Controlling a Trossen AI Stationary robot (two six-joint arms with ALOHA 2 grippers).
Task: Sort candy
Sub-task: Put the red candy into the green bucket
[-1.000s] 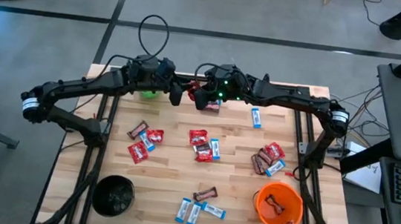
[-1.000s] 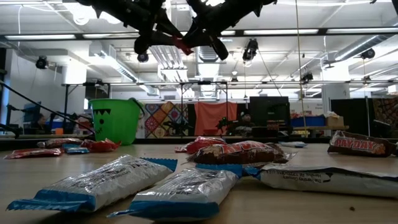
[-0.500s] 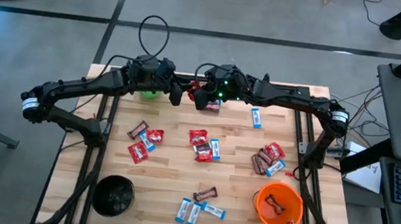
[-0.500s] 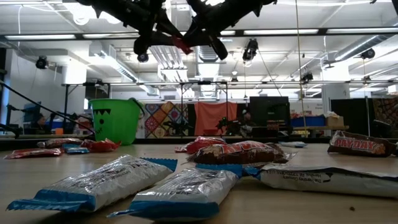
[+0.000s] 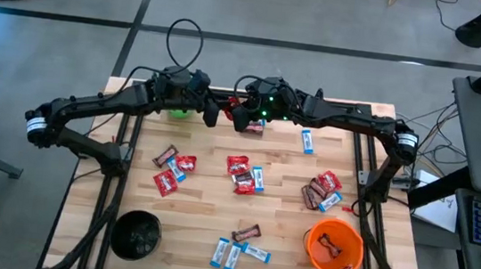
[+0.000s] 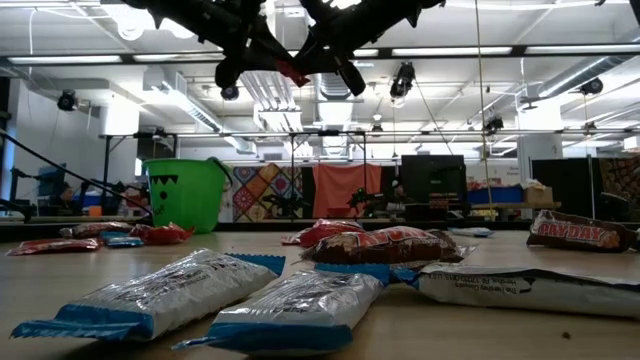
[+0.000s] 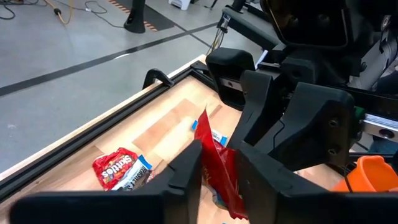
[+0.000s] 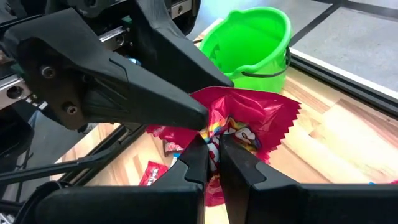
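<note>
The candy in play is a red packet (image 8: 249, 134), held up in the air just beside the green bucket (image 8: 252, 43), at the far edge of the surface (image 5: 205, 216). The right tool (image 8: 211, 155) is clamped tight on the packet's lower edge, and the left tool (image 7: 217, 168) has its two fingers on either side of the same packet, though I cannot tell whether they grip it firmly yet. The rest of the candy lies scattered well away from the green bucket: red, blue-and-white and brown pieces mid-surface, with a black bucket (image 5: 136, 234) and an orange bucket (image 5: 333, 247) along the near edge. This looks like a handover from right to left. To do it well, the left tool should bite the wrapper body rather than the crinkled fringe before the right lets go, and the right should back off straight so it does not drag the packet. Then the left carries it over the green bucket's mouth and drops it.
</note>
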